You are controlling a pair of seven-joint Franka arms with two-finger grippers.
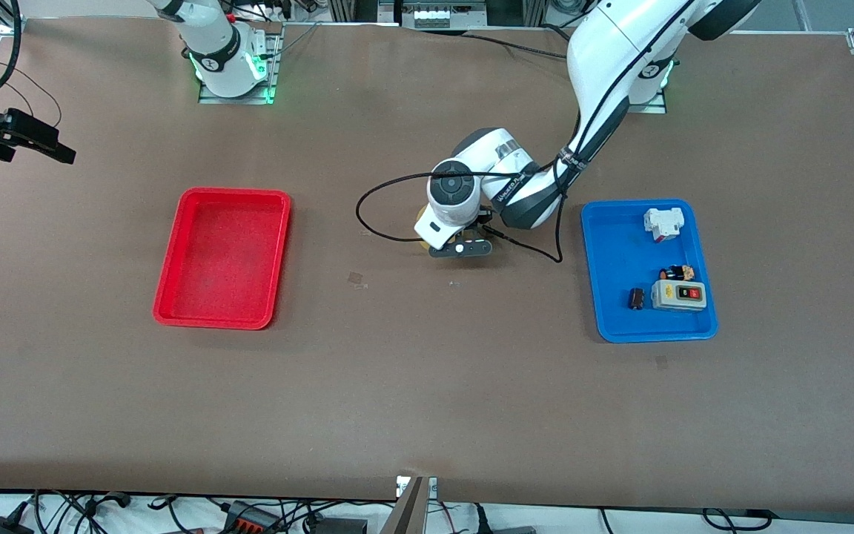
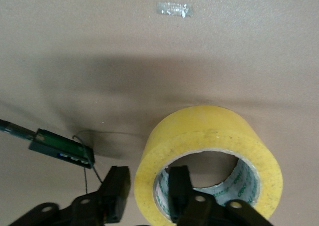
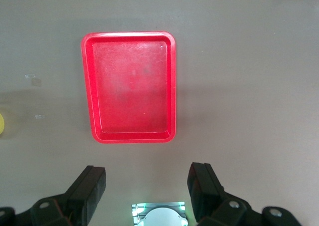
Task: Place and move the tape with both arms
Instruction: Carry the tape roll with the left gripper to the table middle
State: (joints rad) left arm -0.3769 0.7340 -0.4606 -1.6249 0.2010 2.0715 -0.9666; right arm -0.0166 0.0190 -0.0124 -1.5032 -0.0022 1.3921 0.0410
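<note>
The yellow tape (image 2: 209, 131) lies flat on the brown table between the two trays. In the front view only a sliver of the tape (image 1: 420, 216) shows under the left arm's wrist. My left gripper (image 2: 148, 176) is low over it and open: one finger stands inside the hole, the other outside the wall with a gap to it. From the front, the left gripper (image 1: 448, 237) points straight down. My right gripper (image 3: 147, 178) is open and holds nothing, waiting high above the red tray's end of the table; in the front view the right gripper (image 1: 49, 144) shows at the picture's edge.
A red tray (image 1: 167, 297) lies toward the right arm's end. A blue tray (image 1: 597, 297) toward the left arm's end holds a white part (image 1: 663, 222), a grey switch box (image 1: 679, 295) and small dark pieces. A scrap of clear tape (image 2: 173, 9) sticks to the table.
</note>
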